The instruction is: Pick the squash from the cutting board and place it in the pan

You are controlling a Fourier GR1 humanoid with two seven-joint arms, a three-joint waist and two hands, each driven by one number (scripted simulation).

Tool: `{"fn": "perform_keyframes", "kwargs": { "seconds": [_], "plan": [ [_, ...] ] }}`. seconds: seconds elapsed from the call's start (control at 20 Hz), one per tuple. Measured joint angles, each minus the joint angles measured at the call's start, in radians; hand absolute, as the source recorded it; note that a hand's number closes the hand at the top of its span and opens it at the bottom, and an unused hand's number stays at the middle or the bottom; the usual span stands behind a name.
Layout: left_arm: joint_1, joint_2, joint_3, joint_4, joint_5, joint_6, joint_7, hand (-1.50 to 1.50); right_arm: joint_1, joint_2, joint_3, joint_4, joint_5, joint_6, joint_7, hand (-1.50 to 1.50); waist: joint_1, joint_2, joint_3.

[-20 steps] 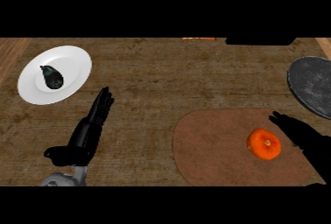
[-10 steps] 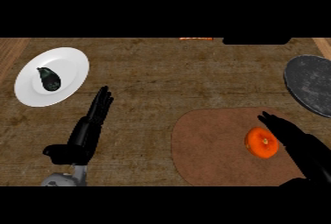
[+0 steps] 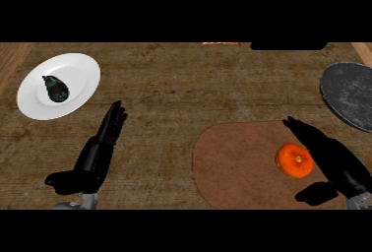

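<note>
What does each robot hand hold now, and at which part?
Nothing is held. The right robot hand is open beside the orange squash on the cutting board; the left robot hand is open.

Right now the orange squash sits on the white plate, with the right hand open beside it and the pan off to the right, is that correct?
Not quite. In the head view the squash lies on the cutting board, not the plate, which holds a dark item. The right hand is open beside it, and the pan is off to the right.

The squash (image 3: 294,160) is bright orange on a reddish-brown cutting board (image 3: 236,167). The pan (image 3: 350,96) is mottled dark grey. The desk (image 3: 189,88) shows brown wood grain, the plate (image 3: 76,74) is white, and both robot hands are black.
</note>
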Motion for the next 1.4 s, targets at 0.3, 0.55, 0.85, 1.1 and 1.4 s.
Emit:
{"fn": "perform_keyframes", "kwargs": {
  "seconds": [0.3,0.55,0.85,1.1,1.4],
  "plan": [
    [-0.008,-0.023,0.024,0.021,-0.022,-0.021,-0.002,0.00,-0.041,0.064,-0.017,0.108,0.071,-0.002,-0.029,-1.50,-0.001,-0.004,-0.006],
    [-0.026,-0.040,0.031,0.049,-0.035,-0.030,-0.013,0.00,-0.082,0.045,0.008,0.174,0.129,0.040,-0.088,1.50,0.000,-0.006,-0.012],
    [-0.024,-0.043,0.049,0.048,-0.043,-0.046,-0.011,0.00,-0.111,0.054,0.017,0.218,0.212,0.014,-0.146,1.50,0.000,-0.011,-0.017],
    [-0.015,-0.062,0.051,0.060,-0.054,-0.046,-0.027,0.00,-0.086,0.061,0.001,0.205,0.257,-0.039,-0.185,1.50,-0.005,-0.009,-0.015],
    [-0.011,-0.058,0.062,0.059,-0.054,-0.057,-0.025,0.00,-0.043,0.081,-0.051,0.112,0.292,-0.158,-0.184,1.50,-0.010,-0.006,-0.008]
  ]
}}
